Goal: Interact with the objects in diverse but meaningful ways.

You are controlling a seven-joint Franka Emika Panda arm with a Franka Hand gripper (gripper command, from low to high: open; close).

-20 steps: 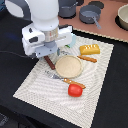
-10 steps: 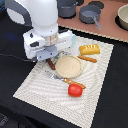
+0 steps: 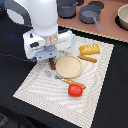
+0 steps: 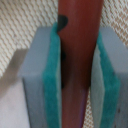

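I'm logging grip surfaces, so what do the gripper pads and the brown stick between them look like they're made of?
Pads: teal, matte, slightly fuzzy, likely foam or rubber, on grey backing. Brown sausage stick: smooth, faintly glossy reddish-brown, probably plastic or painted wood. The gripper looks closed on it.

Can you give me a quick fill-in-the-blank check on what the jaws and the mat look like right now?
1. In the wrist view, the jaws sit on either side of the brown ____ stick.
2. The red tomato lies on the striped ____.
3. The golden-yellow bread loaf lies toward the exterior view's ____ of the round plate.
4. The pads lining the jaws are ____ in colour.

Missing words: sausage; mat; right; green
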